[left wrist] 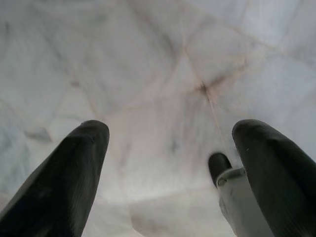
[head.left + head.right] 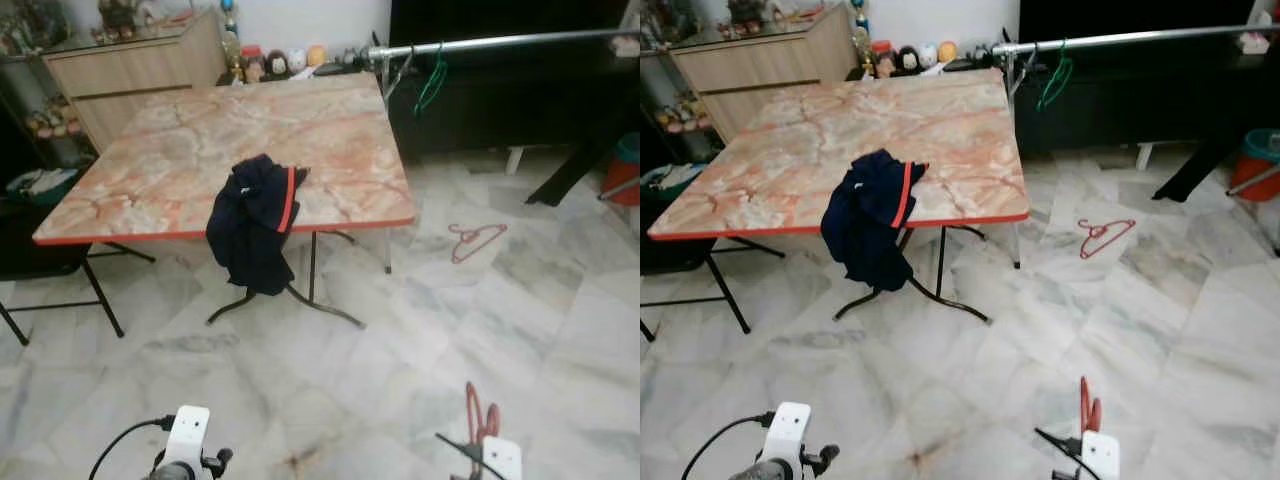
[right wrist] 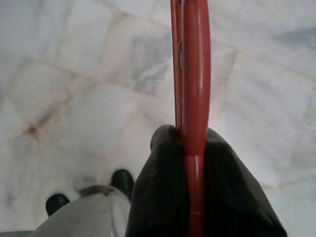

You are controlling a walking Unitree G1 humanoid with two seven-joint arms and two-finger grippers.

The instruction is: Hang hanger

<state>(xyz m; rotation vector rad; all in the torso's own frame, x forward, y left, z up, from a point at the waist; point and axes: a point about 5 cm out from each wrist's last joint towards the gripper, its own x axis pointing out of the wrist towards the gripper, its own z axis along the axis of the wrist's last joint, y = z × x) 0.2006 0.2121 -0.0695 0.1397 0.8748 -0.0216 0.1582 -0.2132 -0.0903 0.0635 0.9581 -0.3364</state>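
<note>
Red plastic hanger (image 3: 195, 74) clamped edge-on between the right gripper's (image 3: 190, 163) black fingers, low at 5 o'clock in the head views, over the marble floor (image 2: 400, 360). Left gripper (image 1: 170, 163) at 7 o'clock, jaws spread wide, nothing held. Second red hanger (image 2: 476, 240) lies flat on the floor at 3 o'clock, just right of the marble-pattern table (image 2: 180, 160). Dark garment with red stripe (image 2: 255, 220) draped over the table's near edge. Steel rail (image 2: 500, 43) at 1 o'clock with a green hanger (image 2: 432, 85) hooked on it.
</note>
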